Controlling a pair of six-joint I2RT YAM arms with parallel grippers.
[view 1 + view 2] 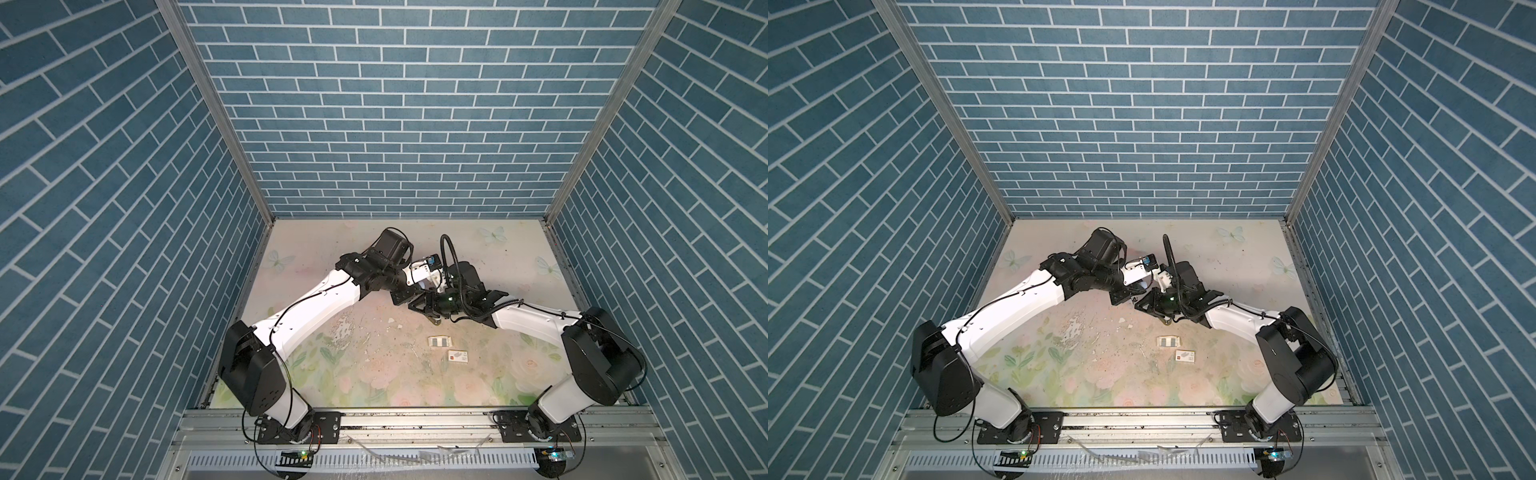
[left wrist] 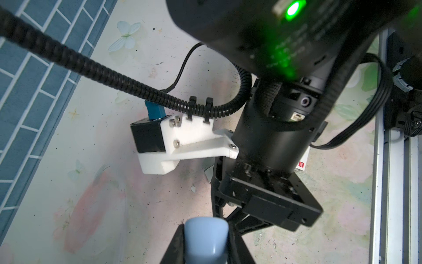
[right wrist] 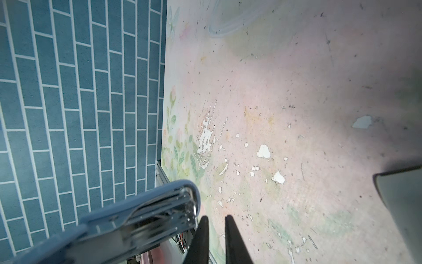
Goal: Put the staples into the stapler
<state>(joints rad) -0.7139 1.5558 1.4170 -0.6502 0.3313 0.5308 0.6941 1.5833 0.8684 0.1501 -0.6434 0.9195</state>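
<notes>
My left claw (image 2: 206, 226) is clamped on the stapler (image 2: 206, 244), a smooth pale blue-grey plastic body with a rounded end, pinched between matte black fingers (image 2: 177, 242). In the right wrist view this stapler (image 3: 137, 217) is blurred, with bright metal rails under its curved cover; beside it my right claw (image 3: 215, 219) has two tapered black fingers (image 3: 201, 242) standing nearly together, a thin slit between them, and I cannot tell whether anything is pinched there. Both claws meet above the middle of the table (image 1: 374, 374), a worn floral-printed sheet flaked to white patches. The staples (image 1: 434, 342), short dark-grey metal strips, lie in a small cream cardboard tray (image 1: 439, 337) flat on that sheet, apart from both claws, towards my bases; just beside the tray lies a small white box with a red mark (image 1: 457, 356).
</notes>
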